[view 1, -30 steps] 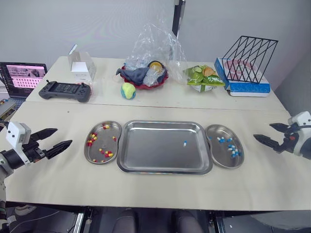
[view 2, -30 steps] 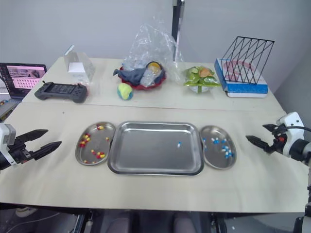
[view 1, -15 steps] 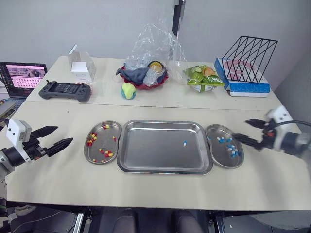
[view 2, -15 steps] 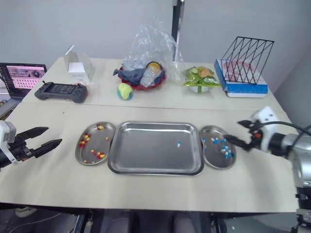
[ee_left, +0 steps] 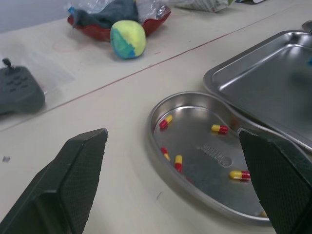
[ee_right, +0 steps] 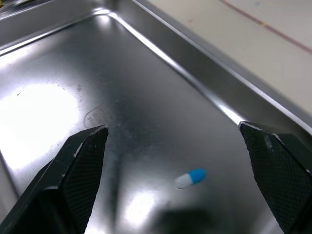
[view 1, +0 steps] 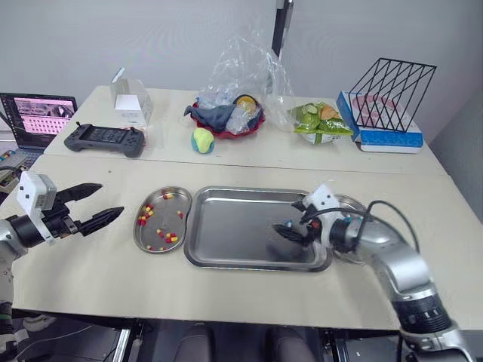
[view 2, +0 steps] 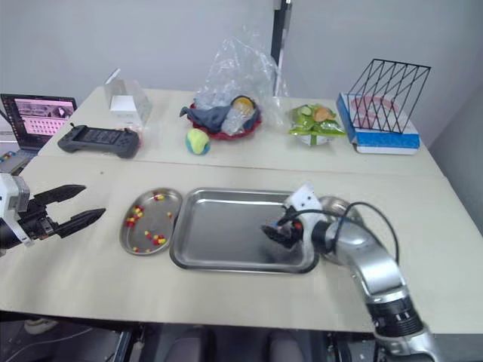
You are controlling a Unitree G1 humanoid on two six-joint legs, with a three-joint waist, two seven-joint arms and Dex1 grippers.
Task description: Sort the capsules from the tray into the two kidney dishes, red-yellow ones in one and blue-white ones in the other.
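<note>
"What's in front of the left gripper (ee_left: 173,131)?"

"Its two black fingers (ee_left: 73,180) stand wide apart. Between them a steel kidney dish (ee_left: 152,122) lies on the pale table (ee_left: 97,126), with a handful of red-yellow capsules (ee_left: 219,128) scattered in it."

"And beside that?"

"The tray (ee_left: 263,92), its rim just beside the dish. Farther off sit a yellow-green ball (ee_left: 128,39), a red bowl (ee_left: 105,33) holding cloth and plastic, and a dark game controller (ee_left: 17,90)."

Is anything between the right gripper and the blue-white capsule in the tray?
Nothing visible does. The right gripper is open over the tray, and the capsule lies alone on bare metal just ahead of its fingers.
</note>
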